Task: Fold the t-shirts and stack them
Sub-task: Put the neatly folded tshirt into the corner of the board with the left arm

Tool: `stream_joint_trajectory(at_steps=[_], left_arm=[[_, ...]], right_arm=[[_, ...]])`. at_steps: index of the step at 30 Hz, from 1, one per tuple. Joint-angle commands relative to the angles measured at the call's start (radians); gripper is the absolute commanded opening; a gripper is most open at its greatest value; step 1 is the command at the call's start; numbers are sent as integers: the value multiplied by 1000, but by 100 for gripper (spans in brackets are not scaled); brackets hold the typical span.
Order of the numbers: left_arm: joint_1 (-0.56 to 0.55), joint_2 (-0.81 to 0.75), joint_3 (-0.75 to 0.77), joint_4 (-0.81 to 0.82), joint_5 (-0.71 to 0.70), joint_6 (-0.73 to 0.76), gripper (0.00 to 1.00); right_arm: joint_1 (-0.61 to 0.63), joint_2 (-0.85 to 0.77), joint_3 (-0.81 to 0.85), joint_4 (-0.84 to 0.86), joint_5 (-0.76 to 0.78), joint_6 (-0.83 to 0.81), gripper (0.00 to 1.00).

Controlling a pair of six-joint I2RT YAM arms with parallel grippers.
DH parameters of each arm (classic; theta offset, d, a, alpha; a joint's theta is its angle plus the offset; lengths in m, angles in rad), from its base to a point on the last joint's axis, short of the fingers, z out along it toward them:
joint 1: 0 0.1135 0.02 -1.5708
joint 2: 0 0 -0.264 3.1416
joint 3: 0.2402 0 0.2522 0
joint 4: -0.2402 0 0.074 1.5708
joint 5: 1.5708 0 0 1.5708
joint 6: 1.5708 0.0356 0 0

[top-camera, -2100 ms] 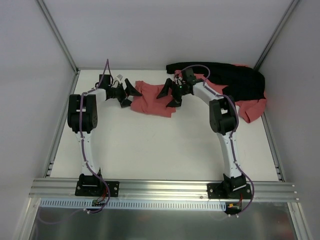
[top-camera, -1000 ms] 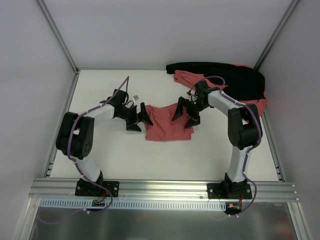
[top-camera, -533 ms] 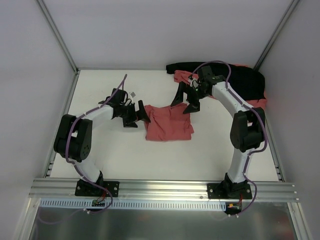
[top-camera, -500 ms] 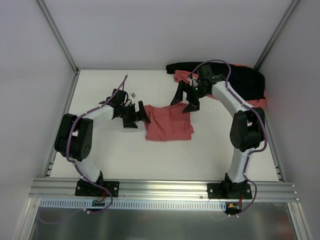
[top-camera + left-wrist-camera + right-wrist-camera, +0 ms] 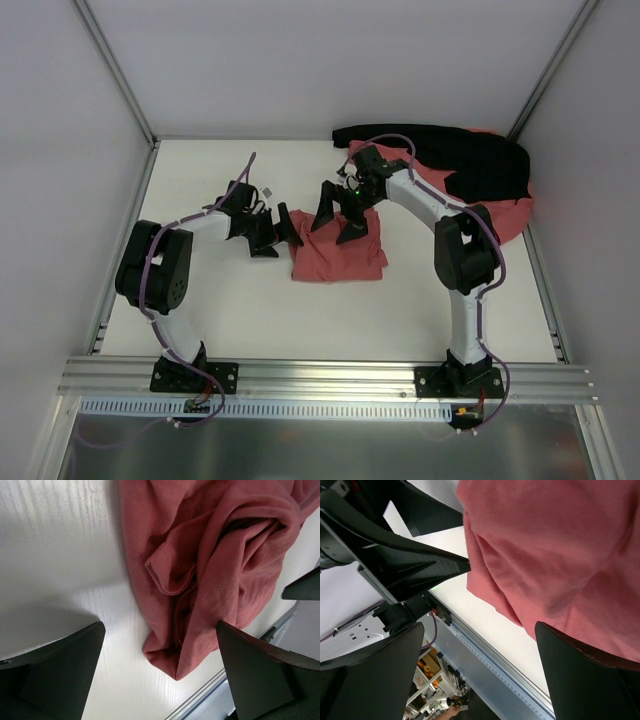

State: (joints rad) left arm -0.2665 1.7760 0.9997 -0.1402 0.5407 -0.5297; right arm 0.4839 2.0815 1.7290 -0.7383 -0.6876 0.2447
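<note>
The left end effector (image 5: 277, 237) stays wide open and empty at the left edge of the t-shirt (image 5: 338, 258). The t-shirt lies released at mid-desk (image 5: 230, 300), bunched and not yet flat. The right end effector (image 5: 338, 218), jaws wide and holding nothing, has swung back from the direction of the far-right pile (image 5: 505, 215) to hover over the t-shirt's far edge. Relocation appears complete; spreading likely precedes folding.

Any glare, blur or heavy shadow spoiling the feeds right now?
Top external: even light, sharp, no glare on the table. Left wrist: t-shirt weave crisp, soft shadow on the table beside it. Right wrist: the t-shirt close and slightly soft, but readable.
</note>
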Motion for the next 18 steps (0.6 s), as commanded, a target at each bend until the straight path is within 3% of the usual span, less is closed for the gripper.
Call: stream_joint_trajectory(at_steps=[1, 18], left_arm=[[6, 43, 0, 40, -10, -13, 99], [1, 155, -88, 243, 107, -113, 99]], right_arm=[[1, 2, -31, 7, -24, 8, 99], [4, 45, -68, 36, -13, -2, 100]])
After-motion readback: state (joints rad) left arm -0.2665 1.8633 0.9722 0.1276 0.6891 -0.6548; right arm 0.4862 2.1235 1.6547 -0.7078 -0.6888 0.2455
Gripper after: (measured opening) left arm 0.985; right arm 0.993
